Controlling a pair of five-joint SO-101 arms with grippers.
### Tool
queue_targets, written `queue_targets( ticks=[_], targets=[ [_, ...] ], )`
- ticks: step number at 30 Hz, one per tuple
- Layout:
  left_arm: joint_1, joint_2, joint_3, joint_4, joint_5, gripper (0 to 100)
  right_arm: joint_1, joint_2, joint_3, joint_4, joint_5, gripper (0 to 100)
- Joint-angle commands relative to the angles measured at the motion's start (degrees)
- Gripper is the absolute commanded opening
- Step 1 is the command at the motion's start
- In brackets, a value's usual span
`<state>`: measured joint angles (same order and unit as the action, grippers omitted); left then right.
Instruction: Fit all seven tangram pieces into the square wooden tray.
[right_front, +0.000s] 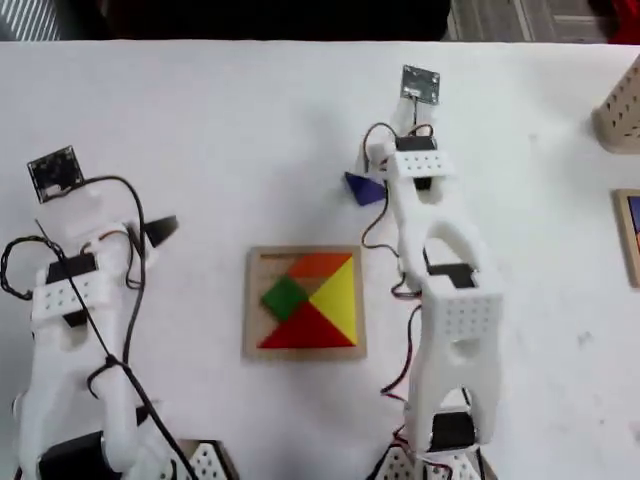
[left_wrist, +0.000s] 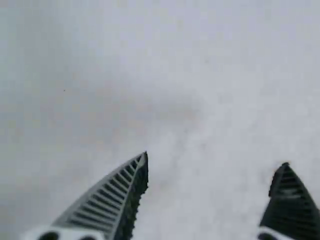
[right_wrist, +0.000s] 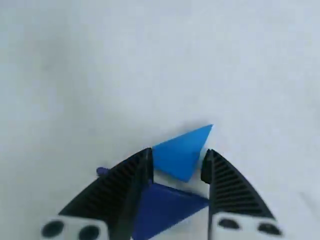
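Underneath everything, a broad white table (right_front: 200, 120). Next in size, two white arms. Right arm (right_front: 455, 320) stretched long, past the tray toward the table's far side. Left arm (right_front: 70, 330) folded shorter, well apart from the tray on its other flank.

Between them, lying flat, a square wooden tray (right_front: 252, 300). Packed inside edge to edge: a red triangle (right_front: 300, 328), a yellow triangle (right_front: 338, 295), an orange piece (right_front: 320, 263) and a green square (right_front: 285, 297) set on its corner. Bare wood along one side, so by judgement only partly filled.

Smaller again, on the table beyond the tray's far right corner, a small light-blue triangular tangram piece (right_wrist: 187, 145). Just under it, nearer the wrist camera, a darker blue shape (right_wrist: 165, 207); cannot tell whether a second piece or a shaded face of the first.

Probably light, stiff and smooth-faced, thin enough to skate or pivot on the tabletop if pinched near a tip. Best taken across two straight edges at the wide middle, well clear of the sharp corners, and kept level for dropping into the tray.

Right gripper (right_wrist: 177, 151) tilted down over the triangle, ribbed black fingers (right_wrist: 125, 185) open close by it, by the look not gripping it. Left gripper (left_wrist: 215, 160) spread wide over bare table, nothing between.
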<state>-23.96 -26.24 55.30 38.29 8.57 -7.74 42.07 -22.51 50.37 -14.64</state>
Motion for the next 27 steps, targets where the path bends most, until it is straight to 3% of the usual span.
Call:
queue_targets(
  ticks=[1,7,11,14,22,27],
  targets=[
    [1.63,-2.07,-2.29,-0.97,-0.26,38,-0.04,5.85,-15.82,6.02,-0.53,16.3],
    [1.71,-2.07,-2.29,-0.97,-2.20,38,-0.04,18.15,-36.75,16.66,-1.41,16.8],
    [1.80,-2.07,-2.29,-0.97,-2.29,38,0.40,24.75,-48.44,22.73,-5.89,24.5],
    [1.80,-2.07,-2.29,-0.97,-2.37,38,0.13,28.44,-55.12,25.98,-5.80,24.1],
    [1.80,-2.42,-1.49,-0.97,-2.46,38,1.19,31.78,-59.16,28.35,-5.54,18.6],
    [1.80,-2.42,-1.49,-0.97,-2.46,38,1.01,32.48,-57.14,28.62,2.11,15.8]
  ],
)
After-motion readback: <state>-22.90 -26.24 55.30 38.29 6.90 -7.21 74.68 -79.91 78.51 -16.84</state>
